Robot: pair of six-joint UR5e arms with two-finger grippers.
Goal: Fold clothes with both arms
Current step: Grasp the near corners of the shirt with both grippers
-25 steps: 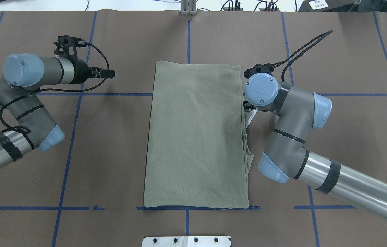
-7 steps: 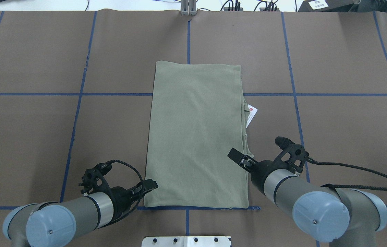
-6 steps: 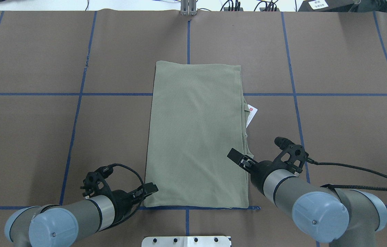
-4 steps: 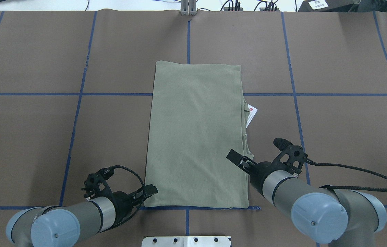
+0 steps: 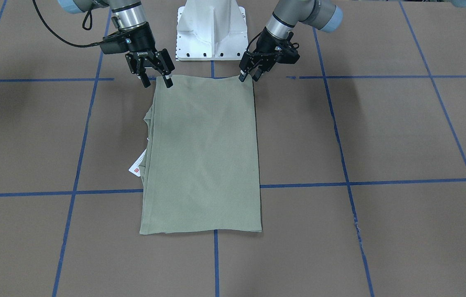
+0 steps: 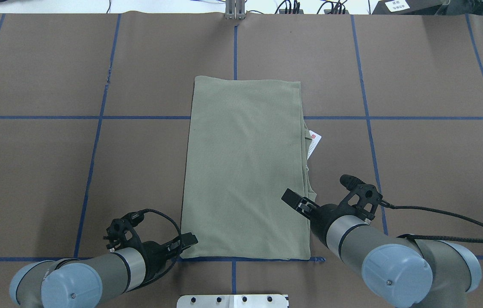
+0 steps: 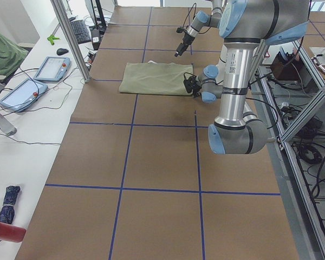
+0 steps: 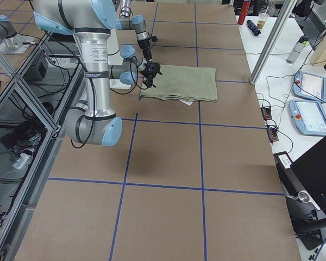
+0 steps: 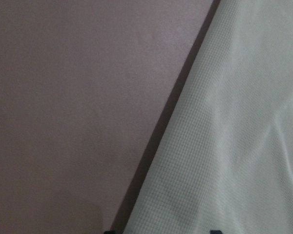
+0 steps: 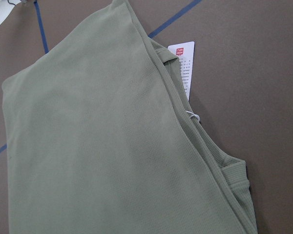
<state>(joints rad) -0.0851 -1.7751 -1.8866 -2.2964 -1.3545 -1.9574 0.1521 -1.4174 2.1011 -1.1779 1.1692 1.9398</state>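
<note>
Shirt (image 6: 245,171), sage green and folded into a long rectangle, lies flat on the brown table (image 6: 416,171), stretching away from both grippers, its near hem along a blue tape line (image 6: 96,259) just in front of them. The left gripper (image 6: 188,239) sits low at the near left corner of the cloth, its fingers apart. In its wrist camera the two dark fingertips show at the bottom edge with the shirt's side edge running up between them, cloth to the right of that hand and bare table to its left. Whether the tips touch the cloth cannot be told. The right gripper (image 5: 157,80) is at the near right corner, fingers spread wide and pointing down at the layered side edge. Its wrist camera sees the shirt from higher up, so it hangs above the cloth rather than on it. Ahead of that gripper, further along the same edge, a white hang tag (image 6: 314,144) with a small red mark pokes out from between the layers onto the table. On that side the stacked folds show as several ribbed edges. The robot's white base (image 5: 212,24) stands behind and between the two grippers.
</note>
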